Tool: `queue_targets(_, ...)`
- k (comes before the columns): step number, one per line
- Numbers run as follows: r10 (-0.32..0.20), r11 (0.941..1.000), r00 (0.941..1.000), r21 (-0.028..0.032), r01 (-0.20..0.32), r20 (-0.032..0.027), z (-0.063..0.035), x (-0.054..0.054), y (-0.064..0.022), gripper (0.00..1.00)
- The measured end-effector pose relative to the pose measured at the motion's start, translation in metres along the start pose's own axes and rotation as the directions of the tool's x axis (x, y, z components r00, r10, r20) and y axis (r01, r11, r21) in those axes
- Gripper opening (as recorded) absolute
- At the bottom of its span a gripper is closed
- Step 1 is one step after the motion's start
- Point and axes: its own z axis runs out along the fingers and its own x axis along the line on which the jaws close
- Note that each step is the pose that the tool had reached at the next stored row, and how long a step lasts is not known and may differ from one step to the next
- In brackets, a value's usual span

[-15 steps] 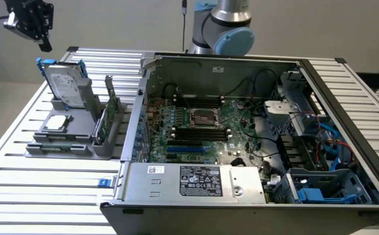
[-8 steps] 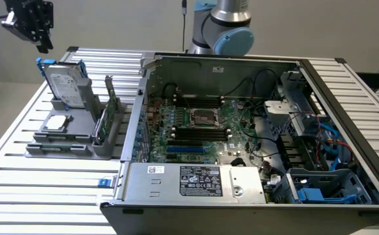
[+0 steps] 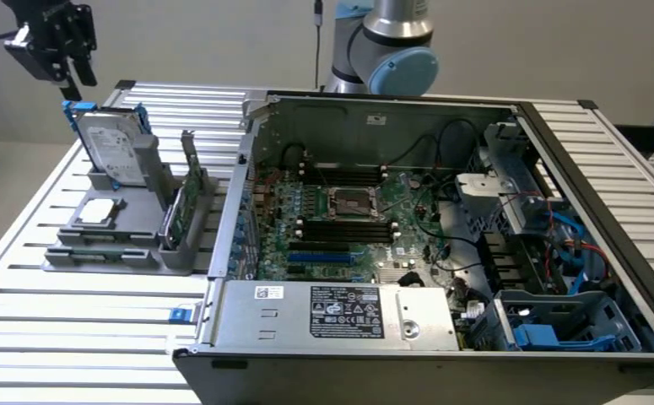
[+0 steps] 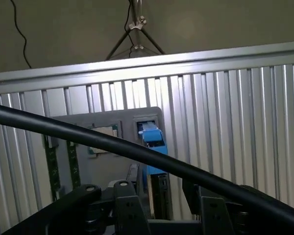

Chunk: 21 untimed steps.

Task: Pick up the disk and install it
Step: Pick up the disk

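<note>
Your gripper (image 3: 70,83) hangs at the far corner of the table on the exterior view's left, fingers pointing down. In the wrist view the gripper (image 4: 166,205) has its two black fingers (image 4: 128,210) standing well apart, and nothing is clamped between them: partly open, empty-handed.

Right below it is the disk (image 3: 113,148), upright on its edge in the grey holder (image 3: 124,245), white label facing out, blue carrier around it. Your fingertips are just above its top edge, close but apart. From the wrist you see the disk (image 4: 152,139) edge-on, with the blue carrier in line with the gap between the fingers.

In the same holder, a small square chip (image 3: 96,211) lies flat in front of the disk, and a green circuit card (image 3: 186,202) stands upright beside it, nearer the case.

A black cable (image 4: 137,152) crosses the wrist view in front of the holder.

The open computer case (image 3: 360,118) sits on the slatted table (image 3: 56,337) just beside the holder, motherboard exposed. The disk is outside it, not yet installed.
</note>
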Motion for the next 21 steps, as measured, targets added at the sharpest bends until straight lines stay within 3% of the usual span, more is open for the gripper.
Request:
queue_targets(10,-0.081,0.9967,0.9967,-0.0002,0.081,-0.0021,0.0177,0.0,0.0037,0.48)
queue_targets(21,-0.095,0.9955,0.9955,0.0002,0.095,-0.0025,0.0378,0.001,0.0061,0.48)
